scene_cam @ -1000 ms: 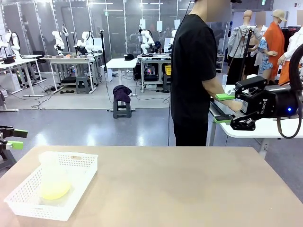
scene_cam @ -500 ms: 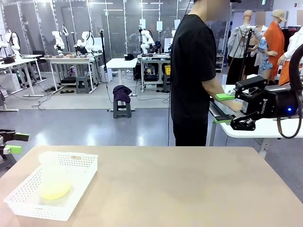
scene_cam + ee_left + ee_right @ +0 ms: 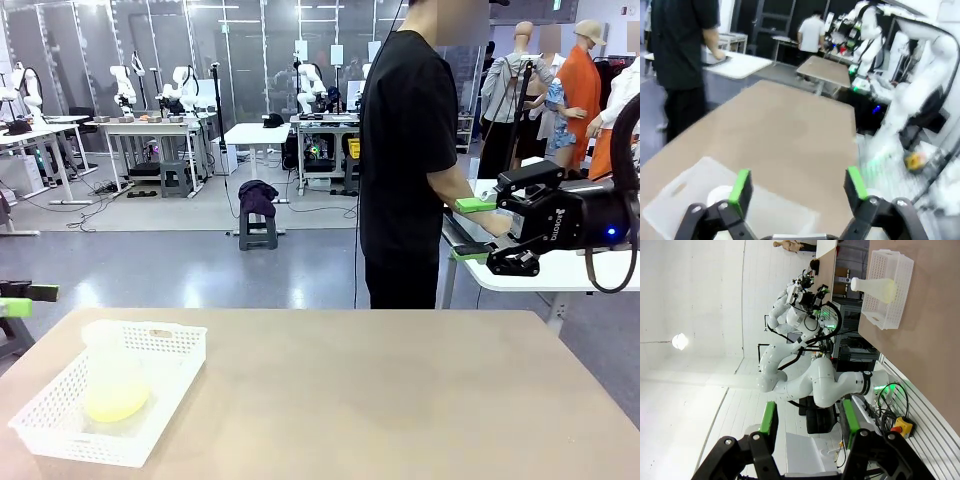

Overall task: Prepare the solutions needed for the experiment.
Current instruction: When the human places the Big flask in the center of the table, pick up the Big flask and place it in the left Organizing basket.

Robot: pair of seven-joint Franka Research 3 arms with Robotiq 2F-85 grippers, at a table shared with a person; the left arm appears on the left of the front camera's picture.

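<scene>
Left gripper [image 3: 797, 185] retreated leftward; right gripper [image 3: 470, 230] reads "ROBOTIQ".

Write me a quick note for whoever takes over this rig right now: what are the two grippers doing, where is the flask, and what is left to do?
Left gripper: jaws open, empty, above the white basket at the table's left end.
Right gripper: jaws apart, empty, raised off the table's right side.
Flask with yellow-green liquid stands in the basket, untouched.
Person faces a side table, hands there.
Done: nothing visible.
Left: probably take out the flask and prepare the solutions.
</scene>
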